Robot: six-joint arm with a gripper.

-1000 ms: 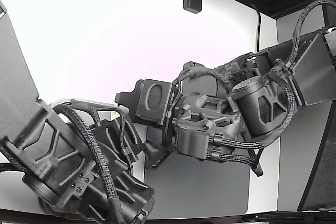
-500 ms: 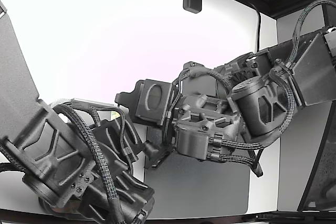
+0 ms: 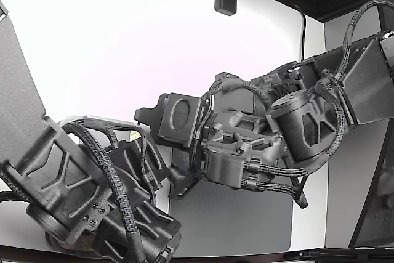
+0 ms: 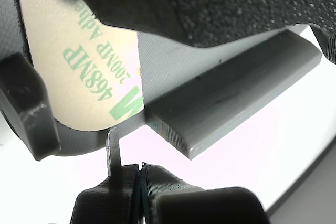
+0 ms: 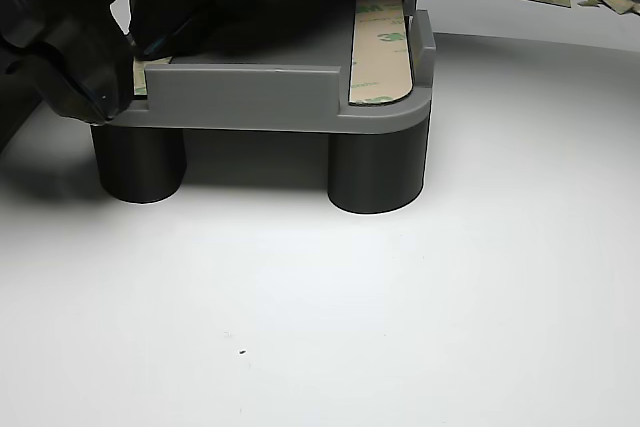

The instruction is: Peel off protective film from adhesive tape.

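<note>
White table (image 5: pixel 400 327) | tape strip (image 4: pixel 79 61) partly hidden | gripper (image 4: pixel 126 174) tips pressed together

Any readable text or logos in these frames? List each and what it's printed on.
"468MP", green print on the tan tape liner, wrist view.
"200MP Adhe...", same liner; the rest is cut off under the dark part above it.
Green logo fragment at that liner's end, partly hidden, looks like "3M".
Green print on the second tape strip in the gray holder: too small to read.
Nothing else readable.
</note>
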